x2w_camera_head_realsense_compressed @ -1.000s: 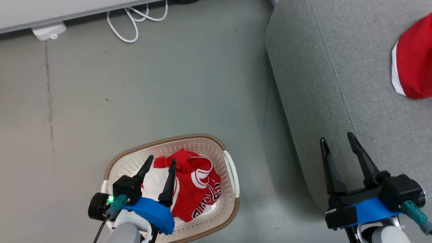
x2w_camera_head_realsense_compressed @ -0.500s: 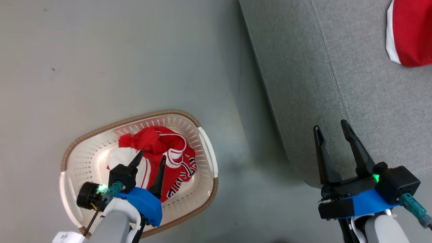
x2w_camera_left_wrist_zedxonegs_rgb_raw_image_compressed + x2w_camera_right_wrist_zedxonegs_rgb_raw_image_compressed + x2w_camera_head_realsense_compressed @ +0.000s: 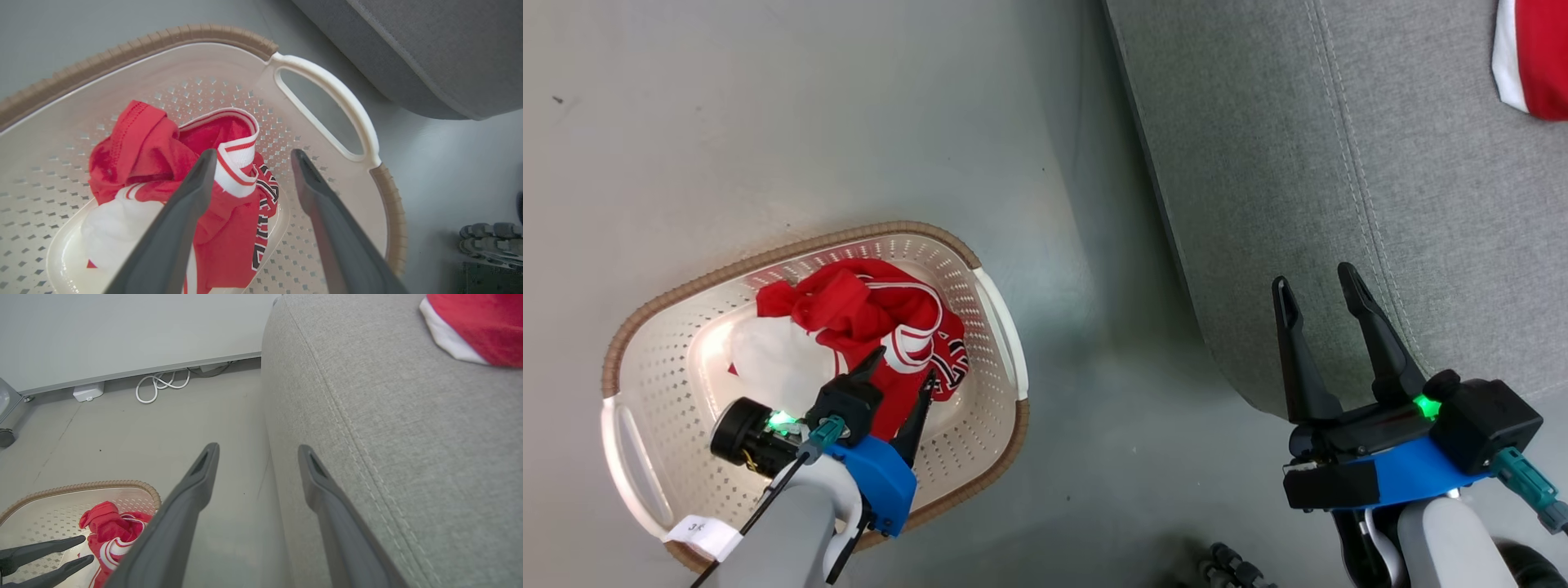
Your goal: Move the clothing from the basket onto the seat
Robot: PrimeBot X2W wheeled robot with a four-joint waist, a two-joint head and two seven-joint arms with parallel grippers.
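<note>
The basket (image 3: 768, 257) stands on the floor at the lower left, with red clothing (image 3: 858, 306) with white trim and black lettering bunched inside. My left gripper (image 3: 903, 365) hangs open just over that clothing (image 3: 151, 151), one finger on each side of a white-striped fold, gripping nothing. Over the seat's (image 3: 1339, 163) near edge my right gripper (image 3: 1313, 278) stands open and empty. Another red garment (image 3: 1539, 57) with white edging lies on the seat at the far right. In the right wrist view the right gripper (image 3: 258, 448) straddles the seat's (image 3: 388, 416) edge.
A strip of grey floor separates the basket's white handle (image 3: 327, 94) from the seat's side (image 3: 429, 49). A white cable (image 3: 159, 386) and a white box (image 3: 88, 392) lie by the far wall. Part of my base (image 3: 1229, 563) shows at the bottom.
The head camera has swung, so the whole picture has shifted. The left gripper sits lower in the basket, closer over the clothing. Both grippers stay open.
</note>
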